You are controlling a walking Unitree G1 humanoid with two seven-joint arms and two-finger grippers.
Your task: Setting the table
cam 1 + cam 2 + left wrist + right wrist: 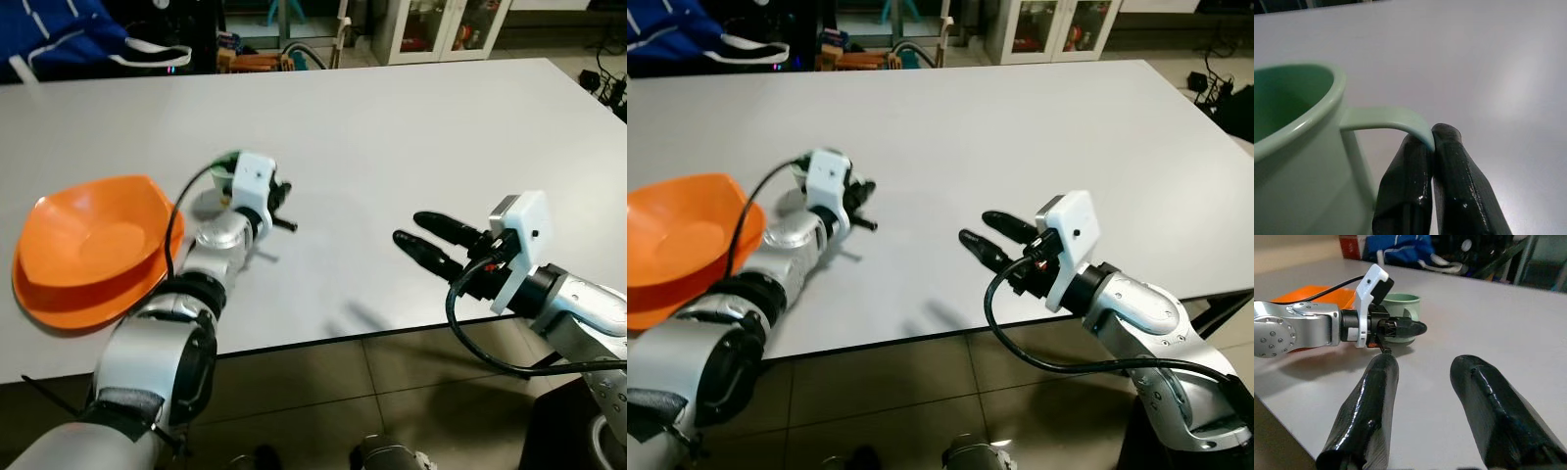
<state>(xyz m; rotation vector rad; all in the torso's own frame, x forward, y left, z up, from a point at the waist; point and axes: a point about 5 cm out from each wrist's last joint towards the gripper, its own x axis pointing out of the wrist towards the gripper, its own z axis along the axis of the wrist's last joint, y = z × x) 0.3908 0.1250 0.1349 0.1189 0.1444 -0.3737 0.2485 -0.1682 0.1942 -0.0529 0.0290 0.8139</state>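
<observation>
A pale green mug (pixel 1298 147) is held just above the white table (pixel 411 127), just right of an orange bowl (pixel 88 245). My left gripper (pixel 1434 134) is shut, its fingertips pinching the mug's curved handle (pixel 1386 119). From the head views the mug is mostly hidden behind the left wrist, with only a green edge (pixel 225 161) showing. The right wrist view has the mug (pixel 1400 307) behind the left gripper (pixel 1408 328). My right gripper (pixel 416 230) hovers open over the table's near right part, holding nothing, well apart from the mug.
The table's front edge (pixel 392 328) runs just below both arms, with tiled floor beneath. A blue bag (pixel 69 34) and a dark shoe-like item (pixel 152 54) lie beyond the far left edge. A cabinet (pixel 441 29) stands in the background.
</observation>
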